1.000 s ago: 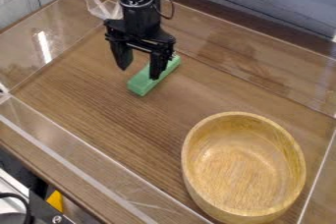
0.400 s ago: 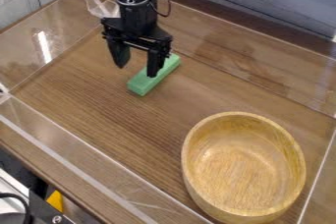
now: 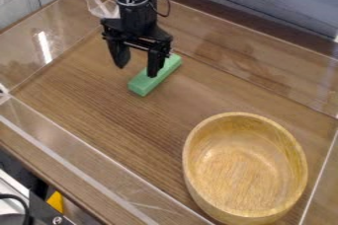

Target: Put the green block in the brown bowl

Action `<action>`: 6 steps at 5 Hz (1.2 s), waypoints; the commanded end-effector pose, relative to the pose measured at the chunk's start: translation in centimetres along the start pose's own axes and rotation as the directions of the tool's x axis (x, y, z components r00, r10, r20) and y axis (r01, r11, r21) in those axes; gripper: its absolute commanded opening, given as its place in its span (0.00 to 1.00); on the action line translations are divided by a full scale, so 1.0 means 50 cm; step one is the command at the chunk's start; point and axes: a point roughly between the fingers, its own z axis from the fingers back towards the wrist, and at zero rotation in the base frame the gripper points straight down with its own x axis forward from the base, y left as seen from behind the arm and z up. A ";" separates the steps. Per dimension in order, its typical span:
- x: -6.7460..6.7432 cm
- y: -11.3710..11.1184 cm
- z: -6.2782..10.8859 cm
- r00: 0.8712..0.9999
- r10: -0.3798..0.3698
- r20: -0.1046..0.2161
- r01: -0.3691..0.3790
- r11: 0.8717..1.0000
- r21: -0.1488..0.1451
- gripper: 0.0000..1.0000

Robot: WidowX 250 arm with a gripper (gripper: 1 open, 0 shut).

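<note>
Gripper: the gripper [image 3: 140,62] points straight down at about 11 o'clock on the table [image 3: 93,120], jaws spread apart, the right finger over the block and the left one off to its left, nothing clamped.
Green block: the green block [image 3: 150,79] lies flat on the wood just below the fingers; probably light, rigid, smooth-sided; best pinched across its narrow width near mid-length.
Brown bowl: the brown bowl [image 3: 246,163] sits empty at 5 o'clock, well apart.

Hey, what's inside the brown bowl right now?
Nothing: the brown bowl shows only bare wood inside. The green block lies on the table under the open gripper.
</note>
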 end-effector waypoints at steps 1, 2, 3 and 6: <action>0.024 0.013 0.025 0.998 0.015 0.056 -0.015 1.000 0.005 1.00; 0.026 0.013 0.024 0.998 0.015 0.058 -0.015 1.000 0.003 1.00; 0.028 0.014 0.023 0.998 0.015 0.060 -0.015 1.000 0.001 1.00; 0.033 0.015 0.026 0.998 0.016 0.067 -0.015 1.000 -0.006 1.00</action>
